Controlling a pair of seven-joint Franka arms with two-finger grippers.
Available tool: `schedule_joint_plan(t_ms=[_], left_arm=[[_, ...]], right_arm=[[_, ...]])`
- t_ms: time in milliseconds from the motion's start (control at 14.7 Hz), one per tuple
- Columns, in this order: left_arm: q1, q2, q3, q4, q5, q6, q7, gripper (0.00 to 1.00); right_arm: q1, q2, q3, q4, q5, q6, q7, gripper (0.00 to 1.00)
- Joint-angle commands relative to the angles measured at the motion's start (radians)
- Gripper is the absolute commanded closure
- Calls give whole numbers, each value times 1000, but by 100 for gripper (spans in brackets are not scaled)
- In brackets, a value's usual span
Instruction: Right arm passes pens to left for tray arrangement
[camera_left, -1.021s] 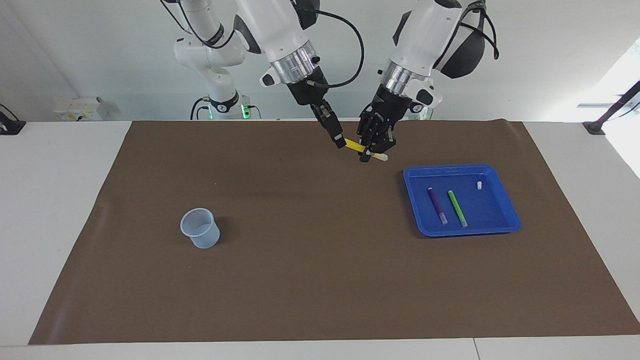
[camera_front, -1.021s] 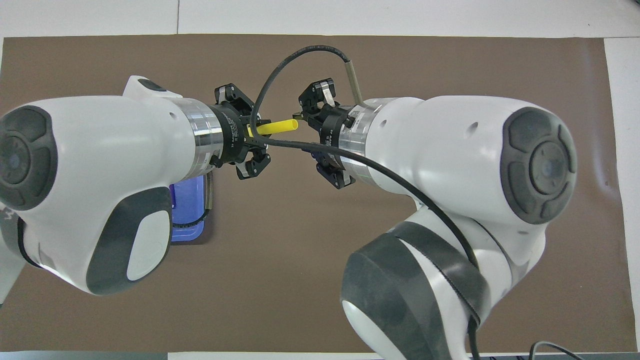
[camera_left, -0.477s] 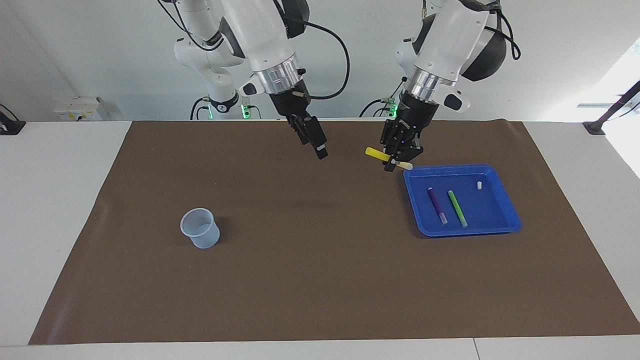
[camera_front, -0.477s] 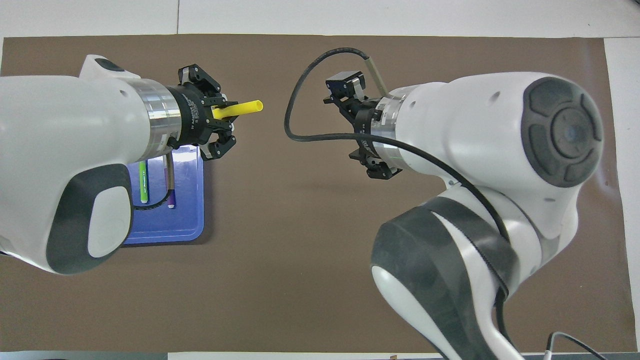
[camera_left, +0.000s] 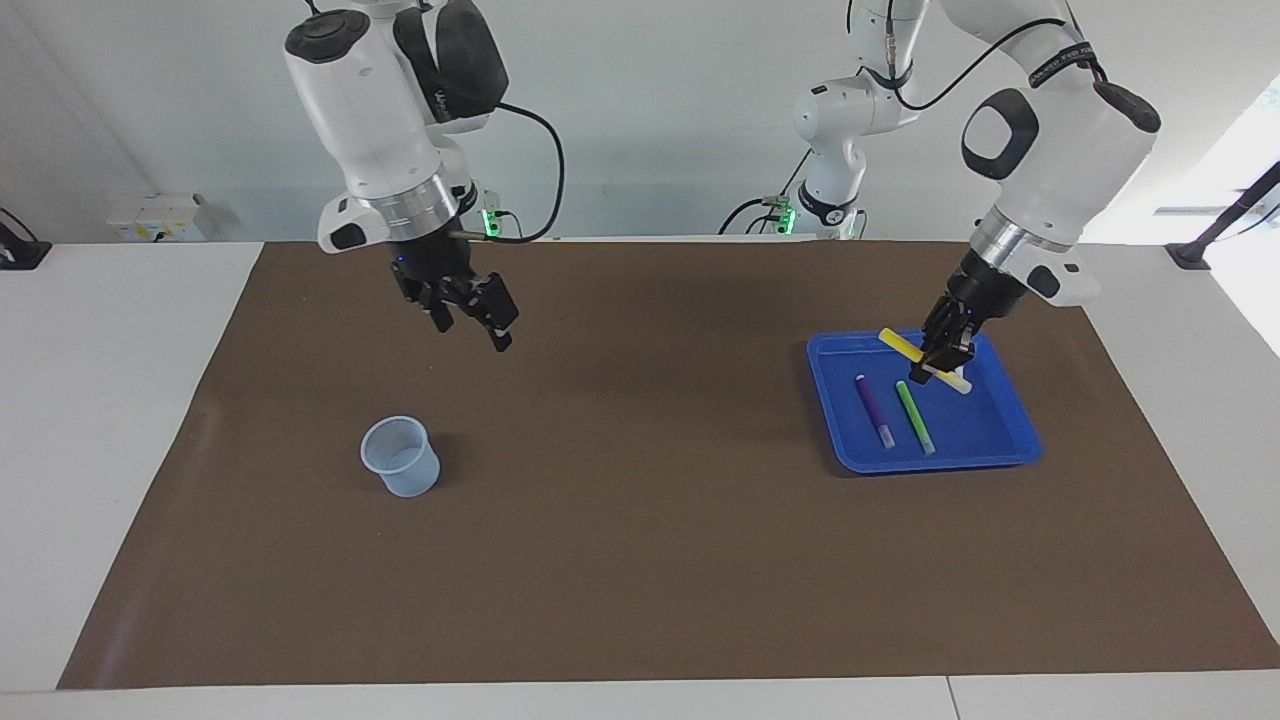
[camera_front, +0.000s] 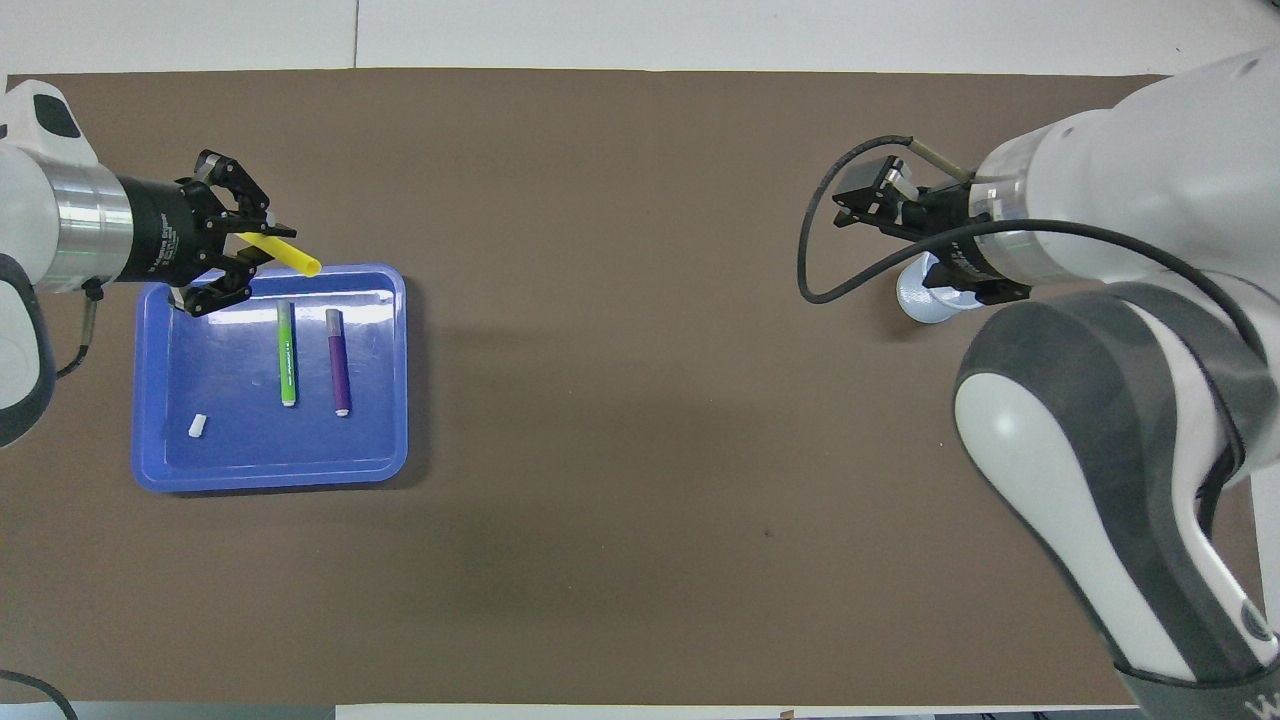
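A: Holding the yellow pen (camera_left: 923, 360) in my left pincer (camera_left: 940, 366), clamped tight on it, up over the blue tray (camera_left: 1020, 440), at the part of it farthest from the robots. The pen lies slantwise across the fingers, with its pale tip sticking out one side and the yellow barrel out the other.

B: Where are the other two pens?

A: Both are flat in the tray. The purple pen (camera_left: 874, 410) and the green pen (camera_left: 914, 416) lie side by side, close but not touching, the purple one toward the middle of the surface. A small white piece (camera_front: 197, 426) lies apart from them in the tray, toward the left arm's end.

B: And your right pincer?

A: My right pincer (camera_left: 472, 318) is spread wide with nothing in it, raised over the brown mat (camera_left: 640, 560) at the right arm's end of the surface. The little clear cup (camera_left: 401, 457) stands upright on the mat there, farther from the robots than the spot under that pincer. The tray sits on the mat toward the left arm's end, well apart from the cup.
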Motion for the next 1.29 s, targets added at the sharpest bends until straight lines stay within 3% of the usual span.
schedule_joint_plan(t_ms=[0, 204, 408, 749, 1021, 1225], left_arm=[[74, 44, -6, -37, -13, -13, 396, 100], [153, 90, -6, -82, 40, -2, 827, 100], [160, 127, -6, -108, 199, 22, 984, 100], [160, 133, -6, -198, 290, 71, 1080, 100], [165, 128, -6, -290, 292, 160, 1072, 100], [165, 125, -6, -296, 292, 160, 1063, 100]], right_arm=[[-2, -43, -83, -56, -62, -4, -210, 0], [-2, -63, -179, -51, -68, -45, -415, 0], [-2, -97, -216, -37, -92, -117, -438, 0], [-7, -83, -242, 78, -97, -260, -467, 0], [-10, -76, -238, 115, -94, -309, -480, 0], [-8, -71, -226, 119, -98, -344, -477, 0]])
